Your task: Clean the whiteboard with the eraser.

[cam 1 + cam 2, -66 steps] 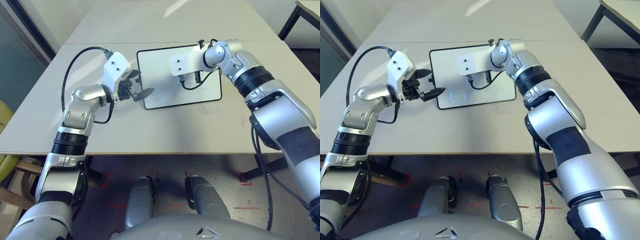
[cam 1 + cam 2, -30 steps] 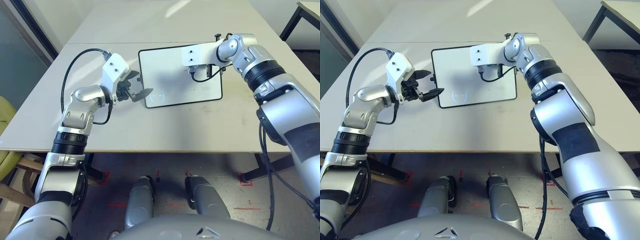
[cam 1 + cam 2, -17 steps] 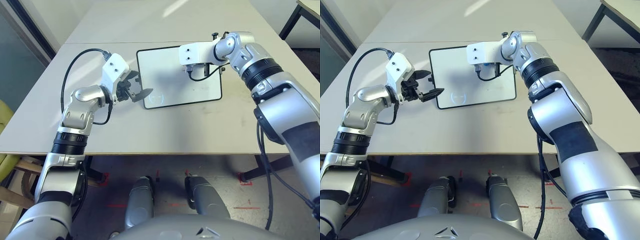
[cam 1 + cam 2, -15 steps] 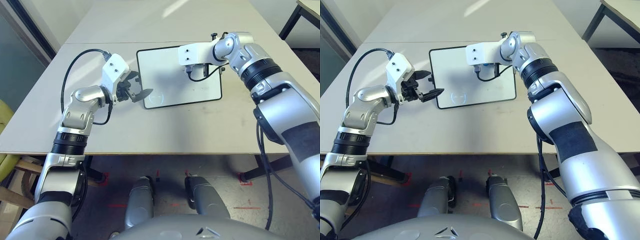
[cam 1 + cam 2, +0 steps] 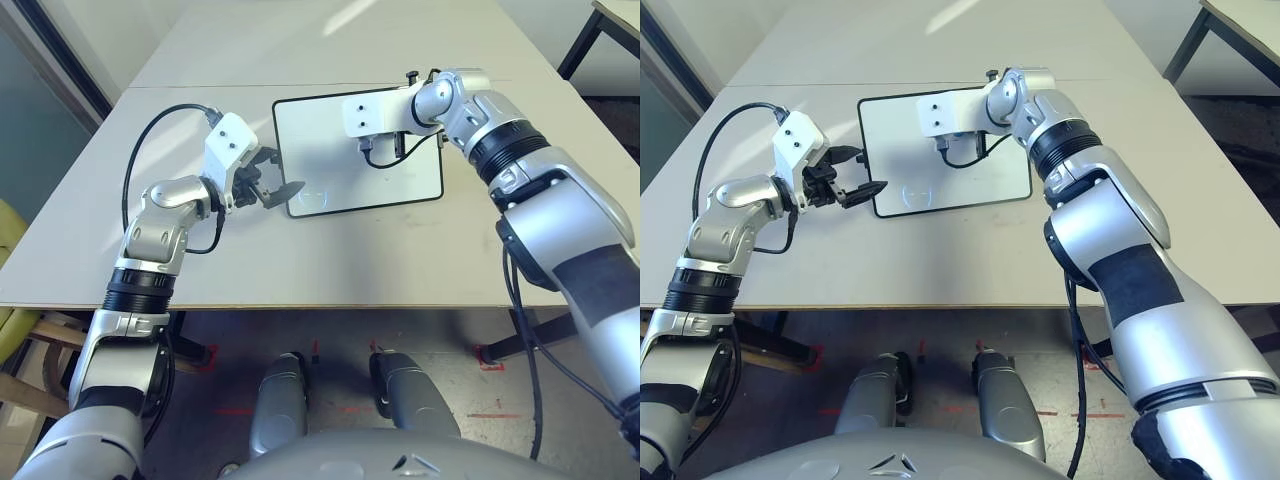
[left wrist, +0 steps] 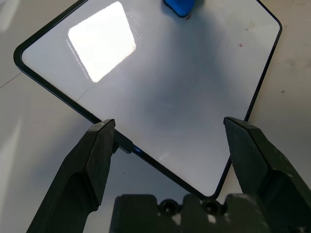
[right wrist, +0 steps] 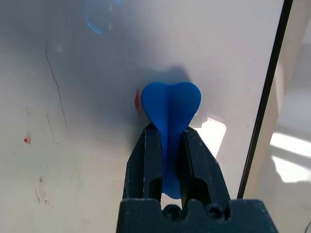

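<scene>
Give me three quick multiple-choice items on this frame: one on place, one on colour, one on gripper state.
1. Where does the rectangular black-framed whiteboard lie?
A. on the grey table
B. on the floor
C. in a person's hand

2. What colour is the small bone-shaped eraser?
A. green
B. yellow
C. blue

3. How is the left gripper?
A. open at the board's corner
B. shut on the eraser
C. shut on a marker

Key: 1 A, the board lies flat on the tabletop; 2 C, blue between the right gripper's fingers; 3 A, its fingers stand wide apart.
</scene>
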Motion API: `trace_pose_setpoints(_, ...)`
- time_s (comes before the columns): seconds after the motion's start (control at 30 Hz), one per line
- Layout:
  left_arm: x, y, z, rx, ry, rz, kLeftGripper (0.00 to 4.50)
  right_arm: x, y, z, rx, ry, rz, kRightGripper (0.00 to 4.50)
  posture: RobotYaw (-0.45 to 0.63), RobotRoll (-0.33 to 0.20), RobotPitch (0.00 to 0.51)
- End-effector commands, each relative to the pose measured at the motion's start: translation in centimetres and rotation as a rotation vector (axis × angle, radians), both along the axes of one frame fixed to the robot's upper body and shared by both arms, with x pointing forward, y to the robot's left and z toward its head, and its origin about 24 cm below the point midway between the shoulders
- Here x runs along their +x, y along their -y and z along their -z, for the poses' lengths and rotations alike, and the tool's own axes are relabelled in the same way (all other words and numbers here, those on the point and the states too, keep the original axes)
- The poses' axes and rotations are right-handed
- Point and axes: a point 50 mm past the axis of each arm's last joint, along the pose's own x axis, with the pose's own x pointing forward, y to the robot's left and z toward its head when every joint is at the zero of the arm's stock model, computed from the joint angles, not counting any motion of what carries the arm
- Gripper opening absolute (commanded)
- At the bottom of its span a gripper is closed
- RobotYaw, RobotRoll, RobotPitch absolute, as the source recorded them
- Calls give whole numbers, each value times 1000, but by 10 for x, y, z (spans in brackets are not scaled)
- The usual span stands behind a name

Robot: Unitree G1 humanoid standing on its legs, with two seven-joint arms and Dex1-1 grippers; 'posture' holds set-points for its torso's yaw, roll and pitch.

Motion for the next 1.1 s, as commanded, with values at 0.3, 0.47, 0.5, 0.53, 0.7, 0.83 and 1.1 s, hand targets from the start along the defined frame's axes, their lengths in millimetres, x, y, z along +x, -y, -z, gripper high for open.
trace_pose_setpoints(0.3, -1, 2, -2, 0, 1, 1, 4500, 1, 10, 8, -46, -12, 21, 267, -88, 0, 124)
trace_pose_setpoints(0.47, -1, 3, -2, 0, 3, 4, 4500, 3, 30, 9, -84, -15, 68, 267, -90, 0, 122)
trace_pose_setpoints(0.5, -1, 3, -2, 0, 3, 4, 4500, 3, 33, 9, -89, -17, 76, 267, -94, 0, 120)
trace_pose_setpoints(0.53, -1, 3, -3, -1, 4, 5, 4500, 3, 36, 9, -92, -19, 82, 267, -94, 0, 120)
trace_pose_setpoints(0.7, 0, 3, -3, -1, 5, 7, 4500, 4, 43, 9, -98, -22, 101, 267, -98, 0, 116)
trace_pose_setpoints(0.83, 1, 4, -4, 0, 7, 8, 4500, 4, 48, 9, -107, -22, 115, 267, -99, 0, 115)
trace_pose_setpoints(1.1, 1, 3, -4, 3, 7, 7, 4500, 3, 37, 11, -88, -25, 82, 267, -99, 0, 116)
